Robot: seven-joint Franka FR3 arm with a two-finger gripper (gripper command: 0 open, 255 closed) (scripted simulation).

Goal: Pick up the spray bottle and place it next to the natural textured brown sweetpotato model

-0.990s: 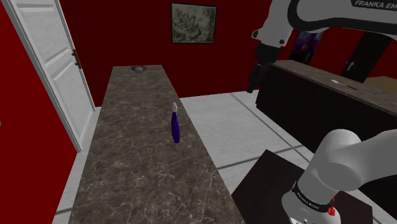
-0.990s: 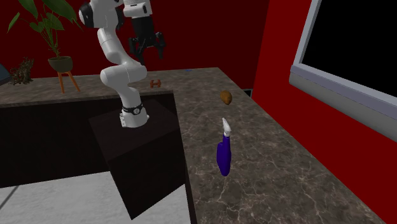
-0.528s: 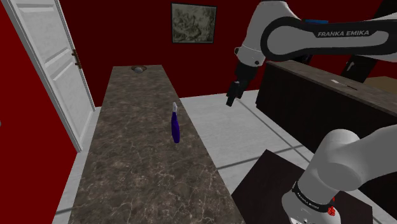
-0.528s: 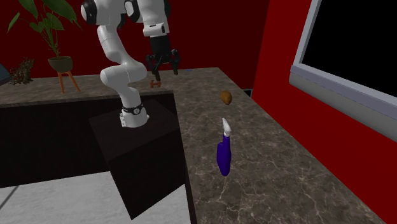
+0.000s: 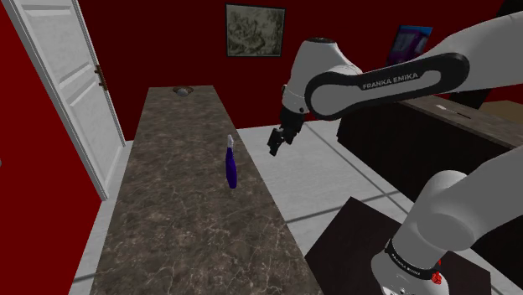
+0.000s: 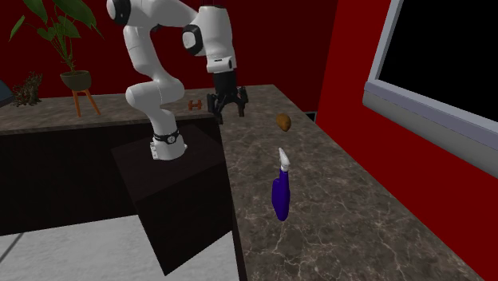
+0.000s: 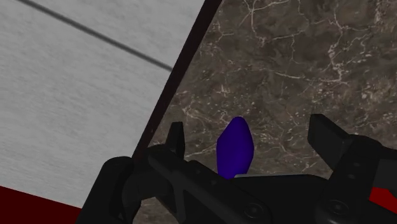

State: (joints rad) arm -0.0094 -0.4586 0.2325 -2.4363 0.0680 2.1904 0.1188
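Risk of toppling the spray bottle, upright and slim near the edge of the table, well apart from the wide-open, empty end effector hanging near the table's right edge in the shoulder view. Likely from 1 finger clipping it on approach, or pinching too high near the white nozzle. Once down, could roll into the brown sweetpotato.

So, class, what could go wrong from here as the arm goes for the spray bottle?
1. The blue spray bottle stands upright, tall and narrow; the open gripper could clip its white nozzle and topple it.
2. It stands fairly near the edge of the marble counter, so a knock might send it to the floor.
3. The rounded sweet potato may roll if bumped during placing.
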